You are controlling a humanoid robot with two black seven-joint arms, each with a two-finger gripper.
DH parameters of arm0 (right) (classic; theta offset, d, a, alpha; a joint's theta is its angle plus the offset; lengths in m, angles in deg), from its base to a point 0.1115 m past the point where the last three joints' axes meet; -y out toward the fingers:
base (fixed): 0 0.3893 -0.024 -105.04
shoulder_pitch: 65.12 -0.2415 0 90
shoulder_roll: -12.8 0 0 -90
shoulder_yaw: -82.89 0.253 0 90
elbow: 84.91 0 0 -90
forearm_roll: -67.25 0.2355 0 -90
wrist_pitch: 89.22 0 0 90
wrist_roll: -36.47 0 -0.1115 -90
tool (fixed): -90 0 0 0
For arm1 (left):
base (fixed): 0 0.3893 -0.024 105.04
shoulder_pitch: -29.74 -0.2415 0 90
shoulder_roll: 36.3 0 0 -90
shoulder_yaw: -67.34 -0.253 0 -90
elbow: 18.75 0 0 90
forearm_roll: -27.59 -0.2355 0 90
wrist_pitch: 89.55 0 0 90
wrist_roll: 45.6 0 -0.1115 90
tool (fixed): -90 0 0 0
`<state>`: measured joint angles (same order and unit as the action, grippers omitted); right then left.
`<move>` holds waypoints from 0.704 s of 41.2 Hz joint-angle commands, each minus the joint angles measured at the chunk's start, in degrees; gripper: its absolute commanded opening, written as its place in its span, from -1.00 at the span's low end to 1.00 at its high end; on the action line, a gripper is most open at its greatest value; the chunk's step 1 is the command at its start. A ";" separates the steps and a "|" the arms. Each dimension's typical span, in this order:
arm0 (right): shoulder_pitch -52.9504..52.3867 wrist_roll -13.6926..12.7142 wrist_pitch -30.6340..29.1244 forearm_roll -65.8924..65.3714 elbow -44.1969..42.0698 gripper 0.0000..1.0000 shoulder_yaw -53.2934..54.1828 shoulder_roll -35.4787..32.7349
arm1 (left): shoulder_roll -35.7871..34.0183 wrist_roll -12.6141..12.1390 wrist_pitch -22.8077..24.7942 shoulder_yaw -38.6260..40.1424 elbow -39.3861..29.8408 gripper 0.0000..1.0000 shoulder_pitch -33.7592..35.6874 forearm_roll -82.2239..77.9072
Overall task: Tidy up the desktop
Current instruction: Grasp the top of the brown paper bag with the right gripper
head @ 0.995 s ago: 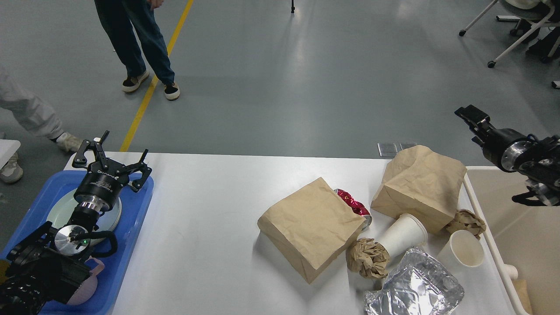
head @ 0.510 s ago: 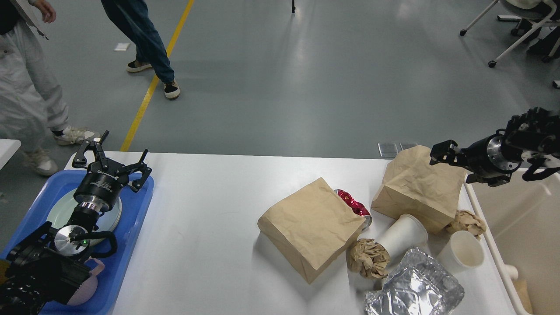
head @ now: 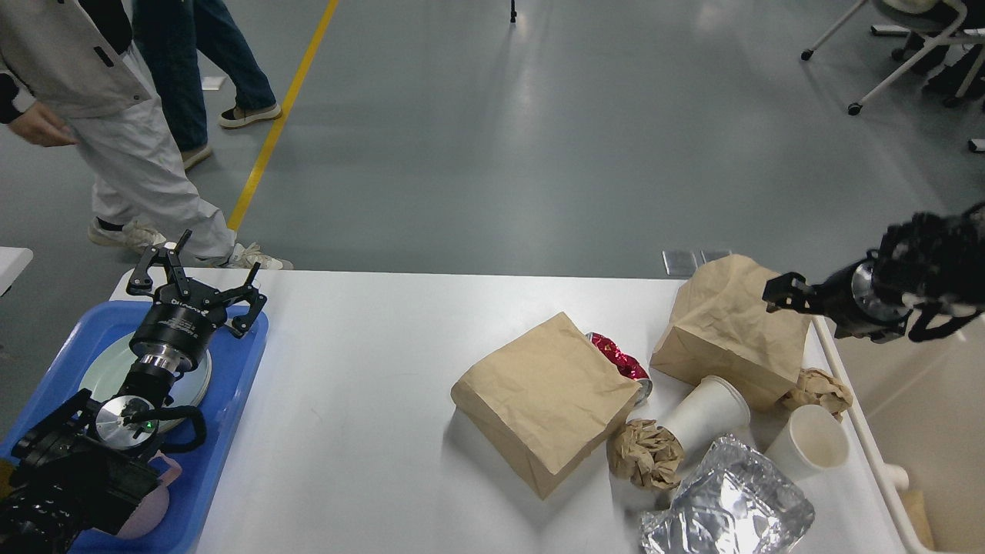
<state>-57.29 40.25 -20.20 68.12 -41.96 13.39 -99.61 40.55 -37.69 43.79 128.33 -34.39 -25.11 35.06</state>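
Blue plastic tray sits at the far left, resting on the left end of the large white rectangular desktop, which fills the lower middle of the view from the tray across to the beige plastic bin at the right edge. A round pale plate lies in the tray, partly hidden by the black left arm. The left gripper hangs over the tray's far end with its two fingers spread apart and nothing between them.

Right of centre on the desktop lies a flat brown paper bag. Touching its right edge is a crushed red drink can, and just below that a crumpled ball of brown paper. A white paper cup lies on its side beside the ball, and a crinkled silver foil bag lies at the near edge. A second, bulkier brown paper bag stands farther back, with another crumpled brown paper wad near its right corner and an upright white paper cup just in front of that.

The right gripper is at the bulkier bag's upper right edge; it is seen dark and from the side, and I cannot tell whether its fingers are apart or together.
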 commanded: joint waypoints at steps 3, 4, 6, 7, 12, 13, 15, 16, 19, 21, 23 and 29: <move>8.42 -0.01 4.27 0.28 -7.44 1.00 4.45 0.26 | -0.03 0.00 0.00 0.00 0.00 0.92 0.00 0.00; 8.96 -0.01 4.72 0.28 -7.62 1.00 5.34 0.26 | 0.05 0.00 0.00 0.00 0.00 0.92 0.00 0.00; 10.71 -0.01 5.94 0.28 -7.79 1.00 7.53 0.26 | 0.05 0.00 0.00 0.00 0.00 0.92 0.00 0.00; 11.24 -0.01 6.30 0.28 -7.88 1.00 8.15 0.26 | -0.03 0.00 0.00 0.00 0.00 0.92 0.00 0.00; 12.56 -0.01 6.83 0.28 -9.46 1.00 10.00 0.43 | 0.05 0.00 0.00 0.00 0.00 0.92 0.00 0.00; 12.91 -0.01 6.83 0.28 -9.99 1.00 10.09 0.61 | -0.03 0.00 0.00 0.00 0.00 0.92 0.00 0.00; 14.49 -0.01 6.92 0.28 -11.39 1.00 10.18 1.57 | -0.03 0.00 0.00 0.00 0.00 0.92 0.00 0.00; 14.85 -0.01 7.00 0.28 -11.83 1.00 10.27 1.92 | -0.03 0.00 0.00 0.00 0.00 0.92 0.00 0.00; 15.64 -0.01 7.09 0.28 -12.54 1.00 10.97 2.63 | 0.05 0.00 0.00 0.00 0.00 0.92 0.00 0.00; 16.08 -0.01 7.44 0.28 -12.71 1.00 11.23 2.89 | 0.05 0.00 0.00 0.00 0.00 0.92 0.00 0.00; 16.26 -0.01 8.32 0.36 -12.63 0.95 11.59 3.15 | -0.03 0.00 0.00 0.00 0.00 0.92 0.00 0.00; 16.17 -0.01 8.85 0.45 -11.66 -0.22 12.02 3.42 | 0.05 0.00 0.00 0.00 0.00 0.92 0.00 0.00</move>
<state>-41.03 40.24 -11.30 68.46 -54.33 25.13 -96.38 40.55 -37.68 43.79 128.33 -34.39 -25.11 35.06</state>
